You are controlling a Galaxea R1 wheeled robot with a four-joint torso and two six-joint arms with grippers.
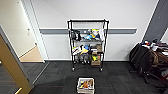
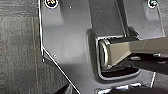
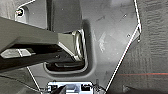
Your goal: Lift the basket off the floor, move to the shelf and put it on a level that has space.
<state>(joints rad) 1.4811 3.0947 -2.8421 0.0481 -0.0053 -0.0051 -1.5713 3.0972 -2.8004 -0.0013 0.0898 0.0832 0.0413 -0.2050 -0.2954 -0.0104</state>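
Basket [image 1: 85,85] sits on the dark carpet floor [image 1: 117,80], near side, centred in front of the wire shelf [image 1: 87,45] by the far wall. Top level [image 1: 87,21] looks bare. Both claws are open.

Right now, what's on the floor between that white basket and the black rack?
Nothing: the head view shows bare dark carpet between the basket and the shelf.

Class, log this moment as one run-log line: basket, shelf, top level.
basket: on floor, holds items | shelf: against wall, beyond basket | top level: bare
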